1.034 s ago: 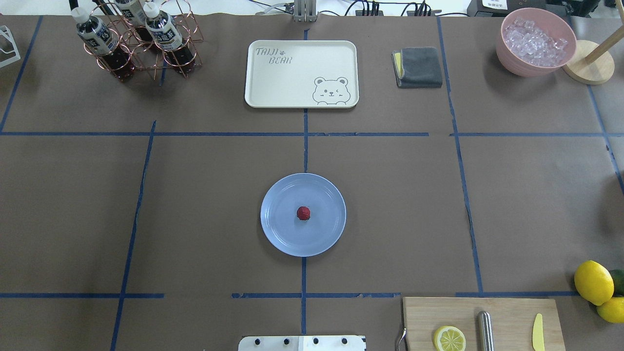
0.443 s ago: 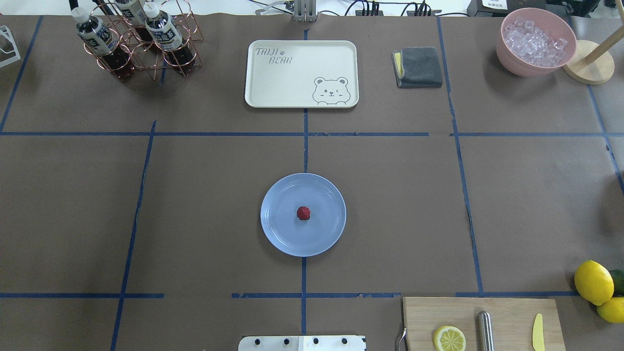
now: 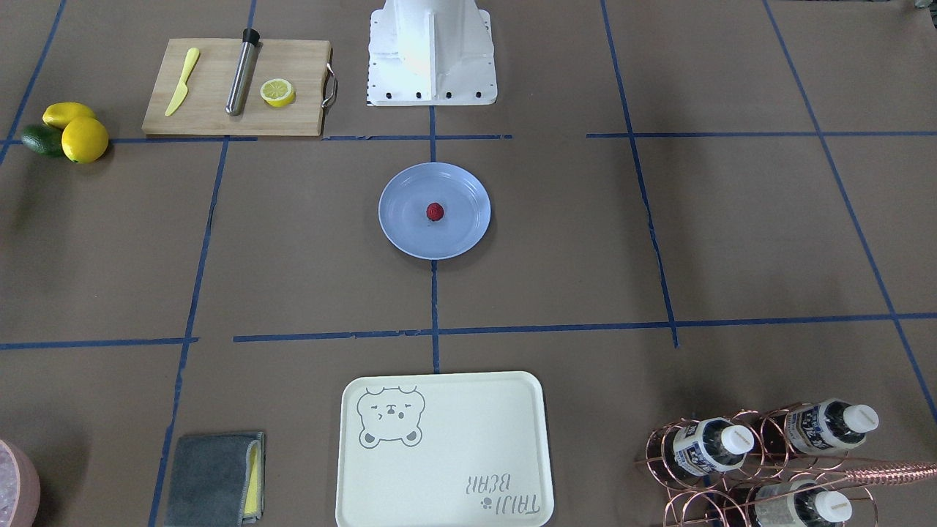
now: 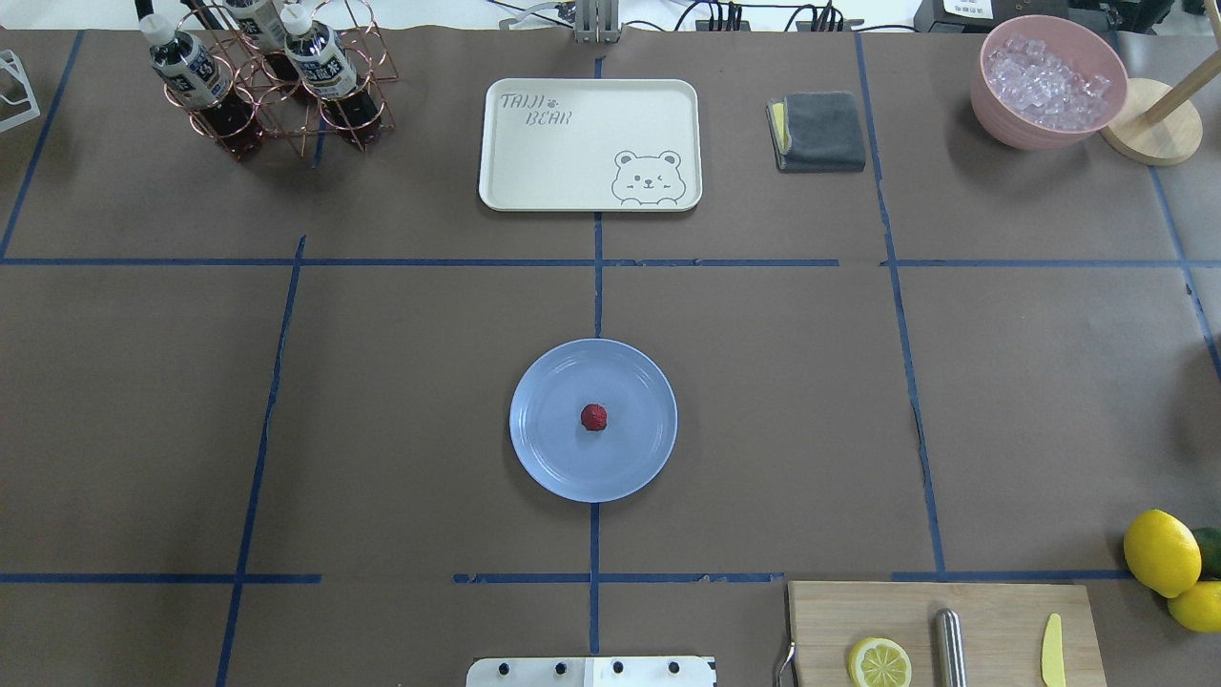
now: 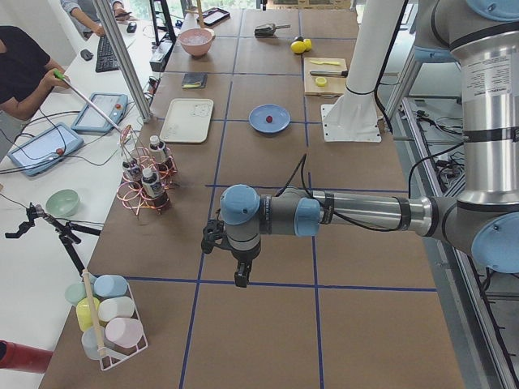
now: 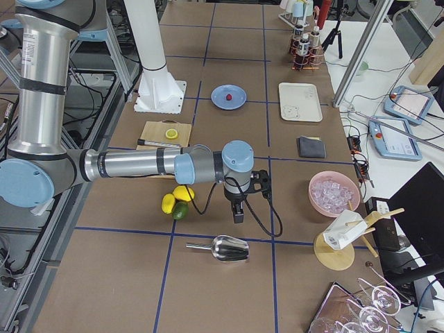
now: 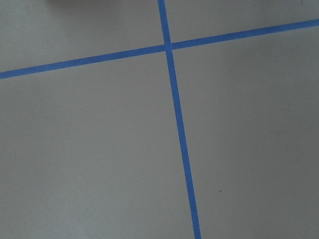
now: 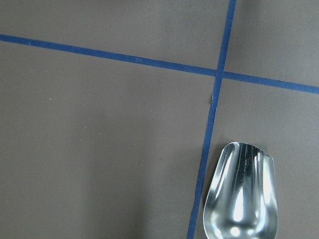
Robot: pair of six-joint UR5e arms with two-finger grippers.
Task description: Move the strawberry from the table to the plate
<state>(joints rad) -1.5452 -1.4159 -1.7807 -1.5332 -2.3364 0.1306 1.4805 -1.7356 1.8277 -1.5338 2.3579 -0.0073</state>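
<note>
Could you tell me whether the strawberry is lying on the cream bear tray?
No, the strawberry sits near the middle of the blue plate, apart from the tray.

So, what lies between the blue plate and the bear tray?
Nothing but bare table crossed by blue tape lines, as the overhead view shows.

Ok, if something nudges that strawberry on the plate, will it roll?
Probably: the strawberry looks small and roundish, so it could roll or skid on the glossy plate. The plate's shallow rim would likely stop it.
</note>
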